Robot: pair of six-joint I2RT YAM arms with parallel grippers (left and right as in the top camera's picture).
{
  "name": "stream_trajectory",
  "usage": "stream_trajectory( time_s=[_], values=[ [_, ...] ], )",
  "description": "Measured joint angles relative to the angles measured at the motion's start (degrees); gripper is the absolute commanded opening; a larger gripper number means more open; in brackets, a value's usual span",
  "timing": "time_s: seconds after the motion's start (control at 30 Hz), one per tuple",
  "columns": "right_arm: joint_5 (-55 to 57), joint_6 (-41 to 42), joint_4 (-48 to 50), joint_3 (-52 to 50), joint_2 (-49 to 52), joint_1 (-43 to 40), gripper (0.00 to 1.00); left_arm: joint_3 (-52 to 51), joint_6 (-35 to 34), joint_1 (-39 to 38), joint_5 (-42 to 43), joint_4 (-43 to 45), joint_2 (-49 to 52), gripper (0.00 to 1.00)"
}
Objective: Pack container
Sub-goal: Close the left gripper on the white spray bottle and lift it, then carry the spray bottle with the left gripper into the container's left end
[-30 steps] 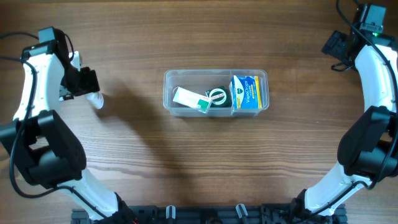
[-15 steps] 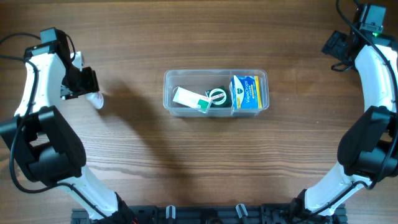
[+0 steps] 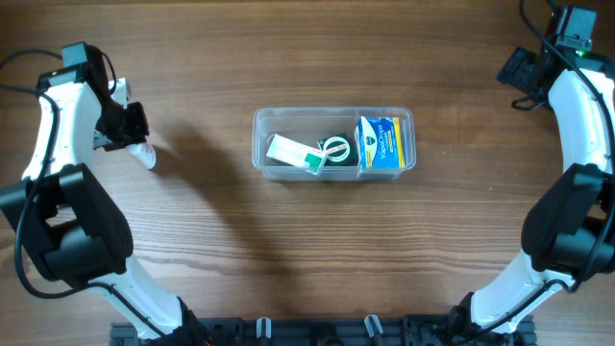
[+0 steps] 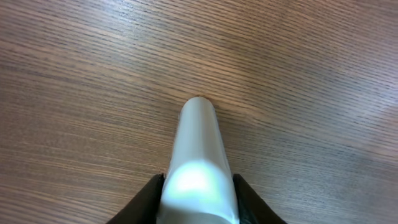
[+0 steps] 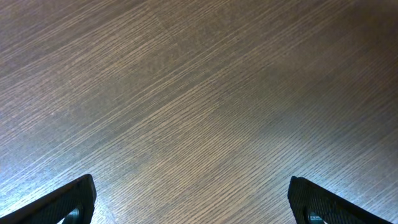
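The container, a clear plastic tub, stands at the table's middle. Inside it lie a white and green box, a green item with a white ring and a blue box. Far to its left my left gripper is shut on a white bottle held above the wood. In the left wrist view the bottle fills the gap of the left gripper, with a dark finger pressed on each side. My right gripper hangs wide open over bare wood at the far right corner.
The wooden table stretches all round the tub. Both arm bases stand at the near edge.
The left jaws have shut on the white bottle, which has shifted slightly. The right arm has not moved.
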Motion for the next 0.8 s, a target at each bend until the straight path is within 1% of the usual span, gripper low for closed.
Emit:
stream_trajectory(
  time_s=[0.03, 0.27, 0.33, 0.4, 0.5, 0.53, 0.6, 0.7, 0.8],
  values=[
    [-0.02, 0.00, 0.00, 0.00, 0.00, 0.00, 1.00, 0.00, -0.07, 0.00, 0.35, 0.02, 0.00, 0.29],
    [0.00, -0.02, 0.00, 0.00, 0.00, 0.00, 1.00, 2.91, -0.04, -0.11, 6.67, -1.16, -0.61, 0.30],
    [-0.02, 0.00, -0.02, 0.00, 0.00, 0.00, 1.00, 3.41, -0.04, -0.61, 7.28, -1.77, -2.69, 0.30],
    [0.00, 0.00, 0.00, 0.00, 0.00, 0.00, 1.00, 3.58, -0.04, -2.73, 7.65, -1.97, -5.90, 0.30],
    [0.00, 0.00, 0.00, 0.00, 0.00, 0.00, 1.00, 3.65, -0.13, -8.02, 8.09, -1.97, -10.62, 0.30],
    [0.00, 0.00, 0.00, 0.00, 0.00, 0.00, 1.00, 3.69, -0.74, -11.93, 8.76, -1.77, -13.53, 0.30],
    [0.00, 0.00, 0.00, 0.00, 0.00, 0.00, 1.00, 3.74, -1.68, -15.50, 9.16, -1.44, -15.93, 0.30],
    [0.00, 0.00, 0.00, 0.00, 0.00, 0.00, 1.00, 3.96, -4.24, -25.81, 10.05, 0.68, -21.46, 0.29],
    [0.00, 0.00, 0.00, 0.00, 0.00, 0.00, 1.00, 4.13, -5.97, -32.26, 10.71, 1.77, -22.64, 0.31]
  ],
)
